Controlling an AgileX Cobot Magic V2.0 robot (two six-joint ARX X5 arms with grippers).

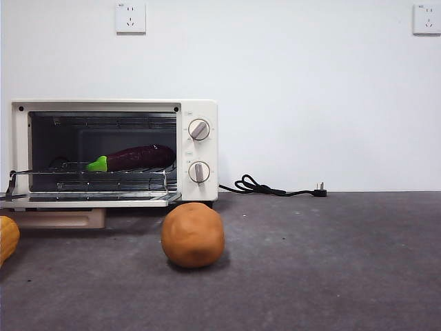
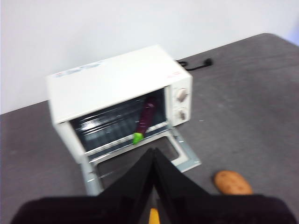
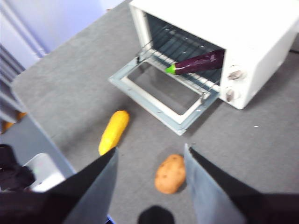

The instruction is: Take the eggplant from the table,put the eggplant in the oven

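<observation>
Left gripper [image 2: 153, 156]: jaws pressed together, empty, raised above the table [image 1: 331, 262] in front of the oven [image 1: 114, 152]. Right gripper [image 3: 150, 163]: jaws spread, empty, high over a brown potato [image 3: 170, 173] and a yellow vegetable [image 3: 114, 131]. Eggplant [image 1: 134, 158] lies on the oven's wire rack [image 1: 89, 174], stem toward the open door [image 3: 163, 99], well apart from both grippers. Judged: placement done; only shutting the door might remain, needing a lift from beneath.
</observation>
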